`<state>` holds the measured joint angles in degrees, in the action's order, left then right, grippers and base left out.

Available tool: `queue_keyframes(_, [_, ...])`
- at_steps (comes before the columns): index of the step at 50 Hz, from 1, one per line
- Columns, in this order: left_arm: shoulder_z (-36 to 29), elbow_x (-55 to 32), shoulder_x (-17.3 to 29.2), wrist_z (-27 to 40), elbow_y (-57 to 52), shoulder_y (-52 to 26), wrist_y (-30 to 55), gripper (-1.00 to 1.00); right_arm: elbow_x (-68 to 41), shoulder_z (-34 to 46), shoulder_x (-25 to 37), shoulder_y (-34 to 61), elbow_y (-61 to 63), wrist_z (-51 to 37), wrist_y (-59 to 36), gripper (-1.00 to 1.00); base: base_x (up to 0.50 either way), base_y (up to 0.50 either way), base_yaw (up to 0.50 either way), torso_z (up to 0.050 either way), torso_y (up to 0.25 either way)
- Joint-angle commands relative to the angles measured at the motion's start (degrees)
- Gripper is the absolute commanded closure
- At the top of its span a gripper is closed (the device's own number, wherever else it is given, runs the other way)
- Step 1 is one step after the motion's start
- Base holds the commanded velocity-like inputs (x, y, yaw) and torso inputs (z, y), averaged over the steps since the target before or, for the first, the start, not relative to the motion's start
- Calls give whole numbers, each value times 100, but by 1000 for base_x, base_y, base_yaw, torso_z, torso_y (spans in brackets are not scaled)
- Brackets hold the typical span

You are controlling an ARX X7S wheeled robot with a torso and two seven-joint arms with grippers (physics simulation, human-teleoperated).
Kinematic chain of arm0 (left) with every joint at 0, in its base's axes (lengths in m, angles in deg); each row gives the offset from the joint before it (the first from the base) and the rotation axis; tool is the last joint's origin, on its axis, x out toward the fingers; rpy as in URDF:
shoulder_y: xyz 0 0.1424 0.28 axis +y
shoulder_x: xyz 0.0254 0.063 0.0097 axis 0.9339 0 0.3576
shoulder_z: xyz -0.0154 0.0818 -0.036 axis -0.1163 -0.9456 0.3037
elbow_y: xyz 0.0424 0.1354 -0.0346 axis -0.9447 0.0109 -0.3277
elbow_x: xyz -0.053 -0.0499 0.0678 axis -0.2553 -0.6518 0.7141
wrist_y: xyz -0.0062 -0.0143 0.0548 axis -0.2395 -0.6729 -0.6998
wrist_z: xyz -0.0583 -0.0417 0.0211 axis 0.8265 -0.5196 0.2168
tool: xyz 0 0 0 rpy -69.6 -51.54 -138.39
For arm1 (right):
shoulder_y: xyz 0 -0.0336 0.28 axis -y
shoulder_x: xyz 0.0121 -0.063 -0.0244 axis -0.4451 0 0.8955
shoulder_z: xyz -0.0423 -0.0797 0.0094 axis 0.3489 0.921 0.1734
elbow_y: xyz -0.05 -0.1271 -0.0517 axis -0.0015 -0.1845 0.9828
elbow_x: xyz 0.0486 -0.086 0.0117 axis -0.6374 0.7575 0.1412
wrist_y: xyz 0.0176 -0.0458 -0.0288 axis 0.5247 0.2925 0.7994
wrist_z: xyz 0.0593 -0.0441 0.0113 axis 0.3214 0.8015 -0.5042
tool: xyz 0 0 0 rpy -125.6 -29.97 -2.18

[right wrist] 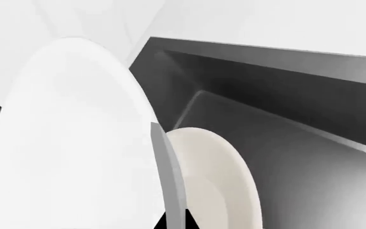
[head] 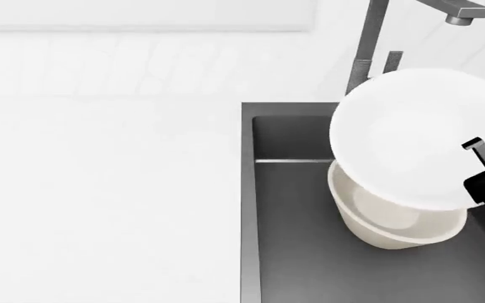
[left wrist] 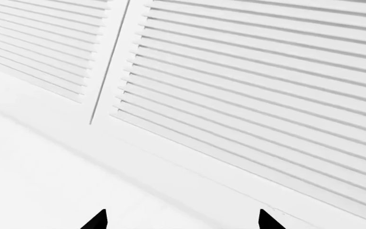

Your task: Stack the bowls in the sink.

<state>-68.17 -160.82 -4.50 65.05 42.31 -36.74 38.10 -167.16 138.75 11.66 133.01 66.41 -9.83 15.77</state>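
Observation:
The cream bowl stands in the dark grey sink. The pure white bowl hangs above it, overlapping its far side. My right gripper is shut on the white bowl's rim at the bowl's right side. In the right wrist view the white bowl fills one side, its grey rim edge is pinched between the fingertips, and the cream bowl lies just beyond. My left gripper is open and empty, facing white louvered cabinet doors; it is out of the head view.
The grey steel faucet rises at the sink's back edge, just behind the held bowl, its spout overhead. White countertop spreads left of the sink. White louvered doors and floor face the left wrist.

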Motion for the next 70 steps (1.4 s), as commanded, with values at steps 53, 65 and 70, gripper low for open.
queue_keyframes(53, [67, 115, -88, -182, 15, 195, -51, -100, -284, 393, -726, -950, -1548, 1129, 216, 100, 0, 0, 0, 0, 0])
queue_keyframes(65, [82, 9, -50, -148, 22, 171, -41, -100, -222, 311, -741, -415, -1726, 1696, -1156, -100, 0, 0, 0, 0, 0])
queue_keyframes(70, [135, 12, -48, -158, 15, 223, -35, -100, 64, 289, -675, -216, -1674, 1635, -1415, -100, 0, 0, 0, 0, 0])
